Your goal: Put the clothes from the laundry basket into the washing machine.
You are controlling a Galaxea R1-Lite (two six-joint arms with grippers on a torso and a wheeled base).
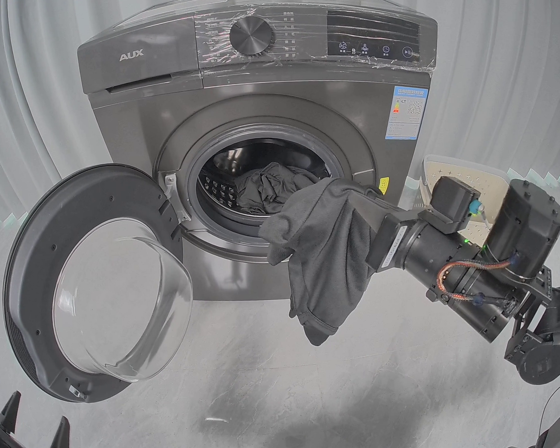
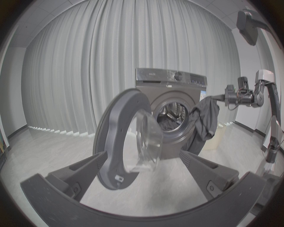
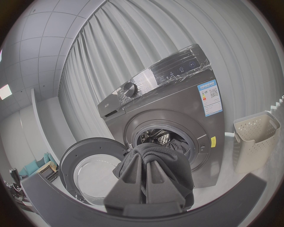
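Two garments: a crumpled garment [image 1: 269,188] lies in the washing machine [image 1: 133,117] drum, and a hanging garment [image 1: 324,256] drapes from your right gripper [image 3: 144,159], pinched shut on it at the opening's 4 o'clock. One door [image 1: 76,206] stands open at 8 o'clock, one laundry basket [image 3: 256,142] sits at 3 o'clock, and your left gripper [image 2: 142,153] gapes empty.

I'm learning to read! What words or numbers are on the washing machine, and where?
Drawer front: a brand logo in pale letters, not quoted here.
Blue label: print too small to read.
Yellow sticker: too small to read.
Panel and around the dial: tiny marks, unreadable.
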